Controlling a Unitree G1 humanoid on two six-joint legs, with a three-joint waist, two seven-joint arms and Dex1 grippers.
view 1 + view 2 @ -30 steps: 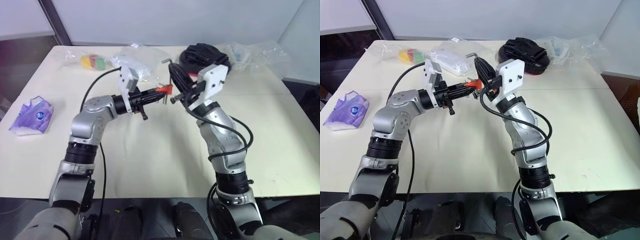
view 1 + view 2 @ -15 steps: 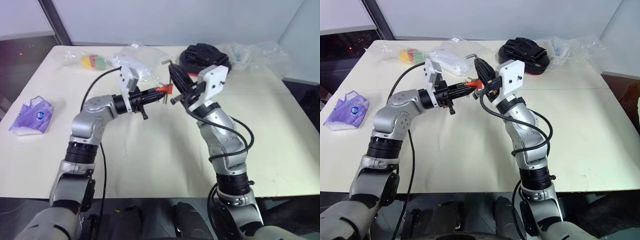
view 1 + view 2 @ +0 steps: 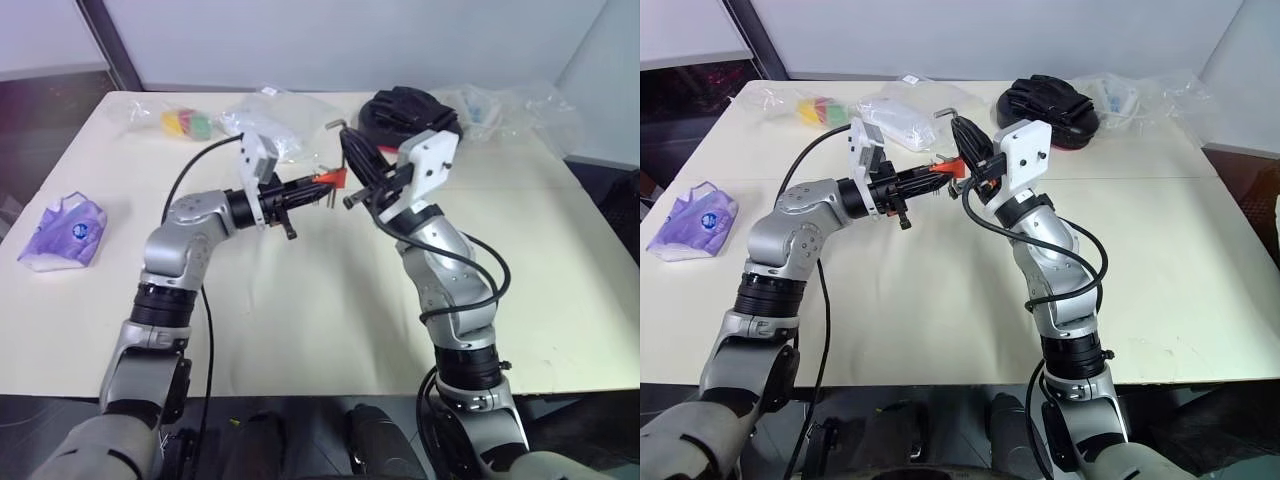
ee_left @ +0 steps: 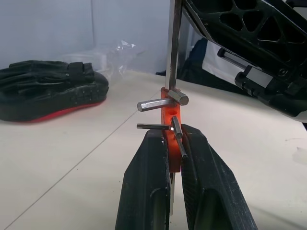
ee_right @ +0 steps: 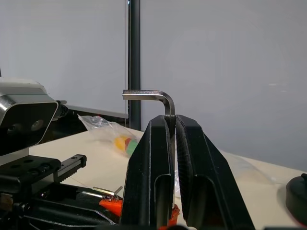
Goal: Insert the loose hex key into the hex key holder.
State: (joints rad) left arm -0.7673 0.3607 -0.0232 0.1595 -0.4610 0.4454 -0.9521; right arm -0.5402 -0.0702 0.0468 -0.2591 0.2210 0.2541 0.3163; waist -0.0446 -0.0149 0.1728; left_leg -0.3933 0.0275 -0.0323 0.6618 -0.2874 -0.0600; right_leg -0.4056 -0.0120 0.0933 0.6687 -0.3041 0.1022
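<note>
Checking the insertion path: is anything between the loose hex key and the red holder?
Nothing visible. The right gripper holds the loose hex key, whose long leg already meets the hex key holder clamped in the left gripper.

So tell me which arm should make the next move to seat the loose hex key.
Right. Its claw is shut on the loose hex key, whose long leg already meets the top of the hex key holder. The left claw is shut on that holder and should just steady it.
</note>
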